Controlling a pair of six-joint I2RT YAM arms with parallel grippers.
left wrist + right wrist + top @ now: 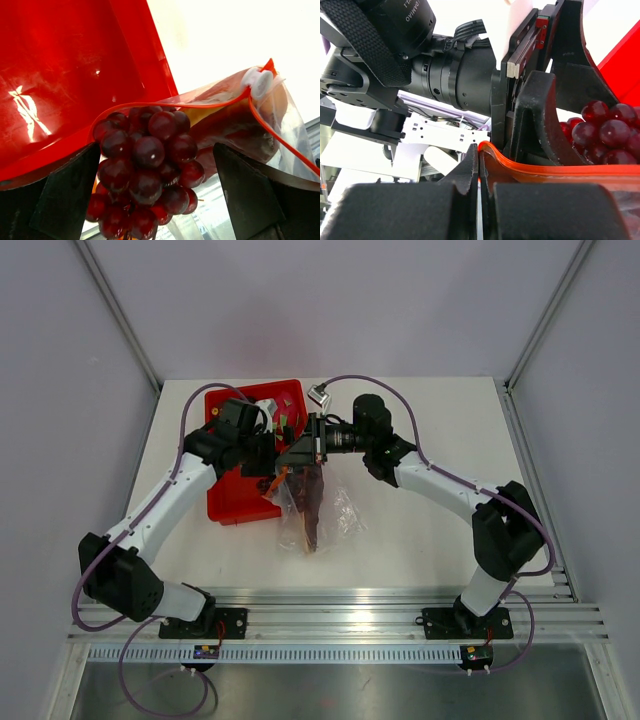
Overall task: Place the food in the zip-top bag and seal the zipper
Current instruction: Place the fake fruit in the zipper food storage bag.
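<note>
The clear zip-top bag (328, 515) hangs beside the red bin, with dark red-brown food (310, 495) inside it. My right gripper (302, 453) is shut on the orange zipper (545, 170) at the bag's mouth edge, fingertips (479, 150) pinched together. My left gripper (270, 455) is open, its fingers (65, 190) wide apart round a bunch of dark red grapes (145, 170) that sits at the bag's open mouth. The zipper (210, 104) curves over the grapes to a white slider (256, 81). The grapes also show in the right wrist view (605, 135).
The red plastic bin (235, 500) stands at the left under my left arm, with a white item (266, 408) and green bits at its far end. The two grippers are close together above the bag. Purple cables loop over both arms.
</note>
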